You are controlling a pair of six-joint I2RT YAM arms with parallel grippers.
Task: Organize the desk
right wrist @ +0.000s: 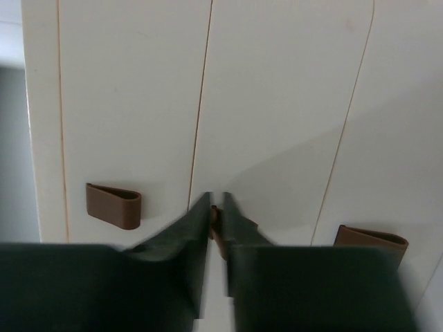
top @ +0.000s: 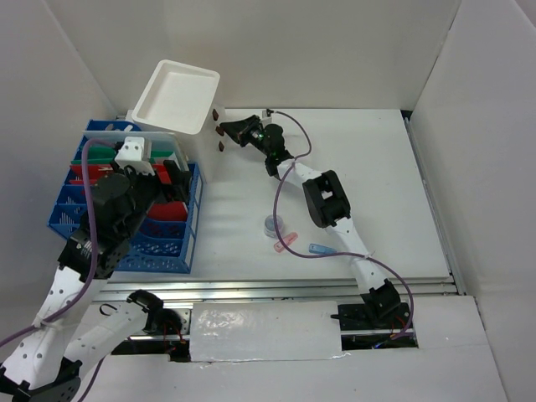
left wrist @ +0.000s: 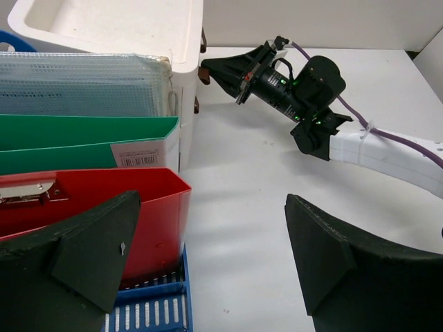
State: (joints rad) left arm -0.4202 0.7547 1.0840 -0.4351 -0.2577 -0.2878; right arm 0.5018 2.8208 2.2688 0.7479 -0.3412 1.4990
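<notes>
The desk (top: 377, 184) is a white tabletop with a silver rail (top: 276, 289) along its front edge. A white open-top box (top: 176, 96) with brown knobs stands at the back left. My right gripper (top: 224, 130) reaches to the box's front and is shut on the middle brown knob (right wrist: 216, 223); in the right wrist view the gripper (right wrist: 216, 207) pinches it, with another knob on each side. My left gripper (left wrist: 211, 200) is open and empty, hovering over the right edge of the blue rack (top: 167, 251).
The rack holds a red folder (left wrist: 90, 207), a green folder (left wrist: 83, 142) and a mesh pouch (left wrist: 83, 83). A small clear round item (top: 272, 224), a pink clip (top: 285, 243) and a blue piece (top: 320, 249) lie mid-desk beside my right arm. White walls enclose the desk.
</notes>
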